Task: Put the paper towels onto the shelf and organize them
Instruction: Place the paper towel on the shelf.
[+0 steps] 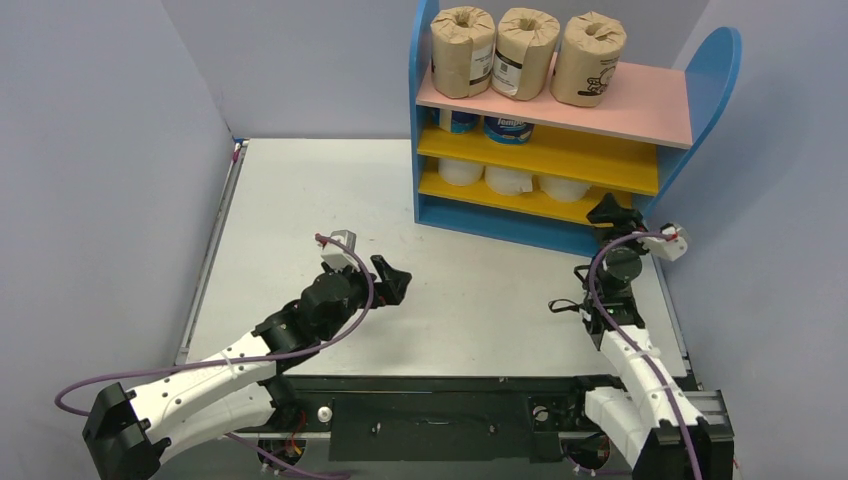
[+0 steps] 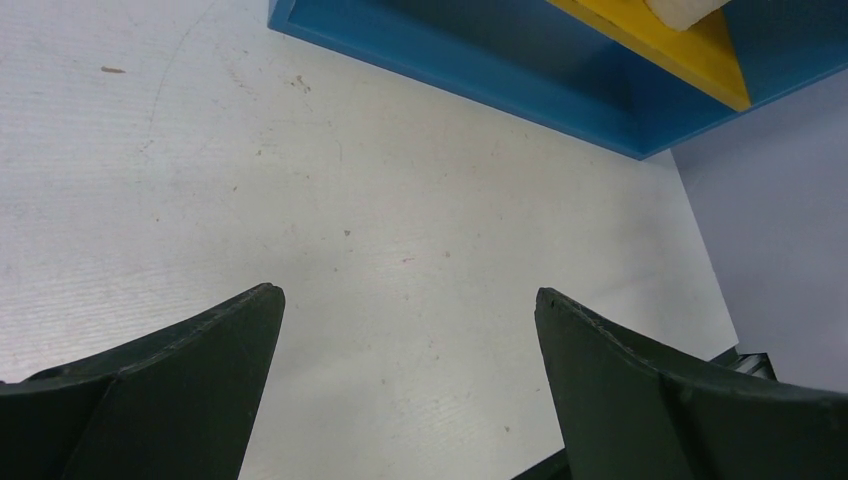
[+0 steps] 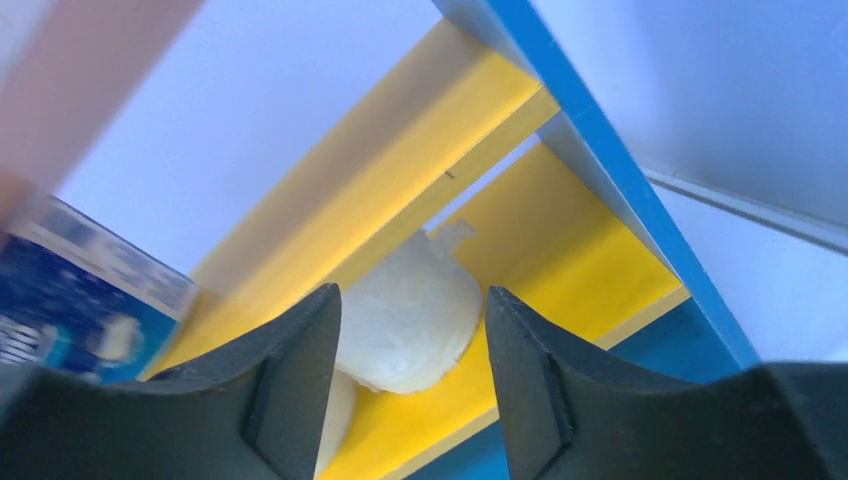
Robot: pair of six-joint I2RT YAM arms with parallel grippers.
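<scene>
Eight paper rolls are sitting on the three-tier shelf [image 1: 640, 112] with blue side panels. Three brown-paper-wrapped rolls [image 1: 526, 52] are standing on its pink top board, their white labels too small to read. Two blue-and-white rolls [image 1: 508, 128] reading "Tempo" are sitting on the upper yellow board, and three plain white rolls [image 1: 510, 180] are lying on the lower one. The right claw [image 1: 608, 211] is in front of the shelf's right end, half-spread and holding nothing. The left claw [image 2: 408, 292] is hanging wide and holding nothing over the white surface [image 1: 330, 200] in front of the shelf.
</scene>
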